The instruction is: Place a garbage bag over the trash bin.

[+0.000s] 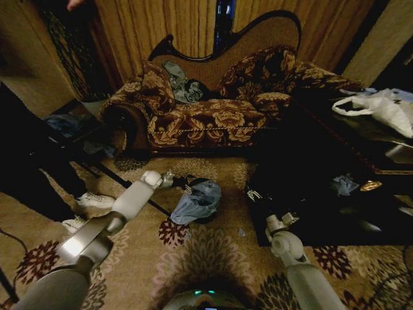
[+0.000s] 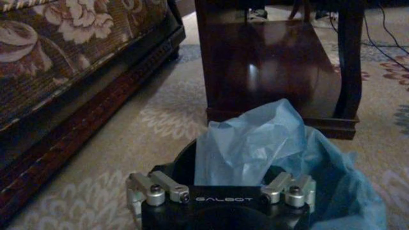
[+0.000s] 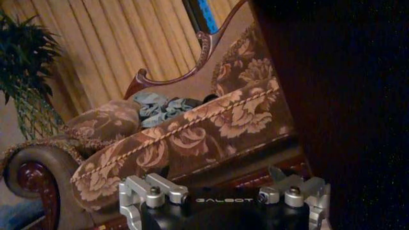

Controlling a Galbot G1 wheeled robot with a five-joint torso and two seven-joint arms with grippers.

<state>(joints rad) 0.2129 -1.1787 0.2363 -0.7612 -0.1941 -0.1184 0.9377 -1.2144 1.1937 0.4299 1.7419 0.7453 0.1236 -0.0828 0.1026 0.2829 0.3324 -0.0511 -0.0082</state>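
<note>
One crinkled glossy garbage bag [image 2: 255, 143] draped over round black trash bin [image 1: 205, 218] — left end effector [image 2: 221, 184] grip unclear, right end effector [image 3: 223, 191] gaping, empty.

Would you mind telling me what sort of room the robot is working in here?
Probably a living room: an ornate floral sofa before curtains, a patterned carpet, and a dark wooden table.

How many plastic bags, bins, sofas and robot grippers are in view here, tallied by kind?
Plastic bags: at least 3, the pale blue garbage bag draped on the bin, the white plastic bag on the dark table and a crumpled blue bag on its lower shelf.
Trash bins: 1, the black trash bin under the blue bag.
Sofas: 1, the floral sofa.
Grippers: 2, the left gripper at the bin and the right gripper.
Total: at least 7
</note>
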